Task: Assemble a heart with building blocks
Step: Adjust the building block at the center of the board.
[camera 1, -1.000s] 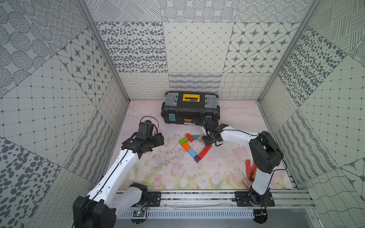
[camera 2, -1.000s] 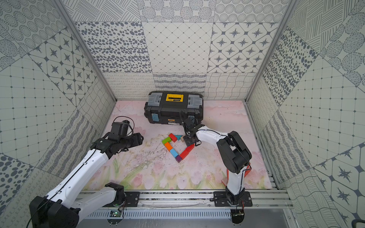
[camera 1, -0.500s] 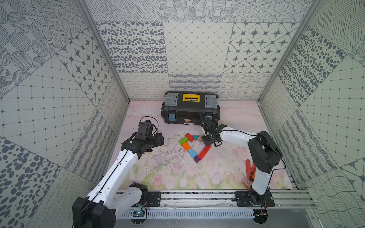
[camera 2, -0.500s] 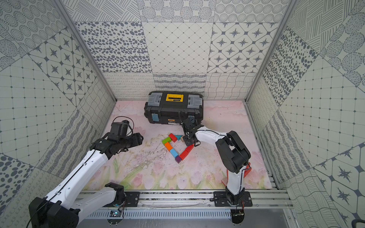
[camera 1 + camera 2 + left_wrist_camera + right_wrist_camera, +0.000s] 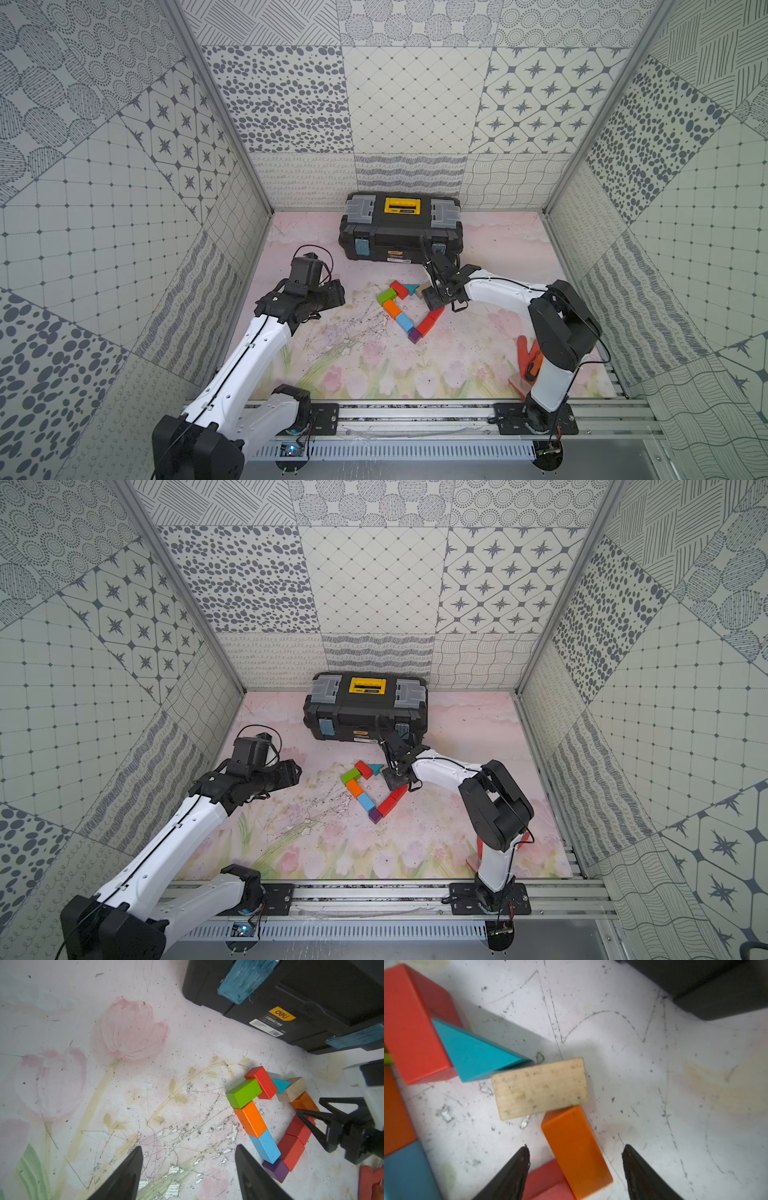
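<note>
The floor is a scratched mat [image 5: 374, 365] painted with pink tulips, with grey patterned walls [image 5: 415, 104] around it. A black toolbox [image 5: 401, 239] sits at the mat's back edge. Its lid is shut, so its inside cannot be seen. The heart [image 5: 404, 322] lies mid-mat, just in front of the toolbox. The right gripper [image 5: 575, 1147] hangs over an orange block [image 5: 566, 1126], fingers apart, holding nothing. The left gripper [image 5: 188, 1146] is open and empty too. A red glove [image 5: 525, 353] near the front right corner is partly hidden.
</note>
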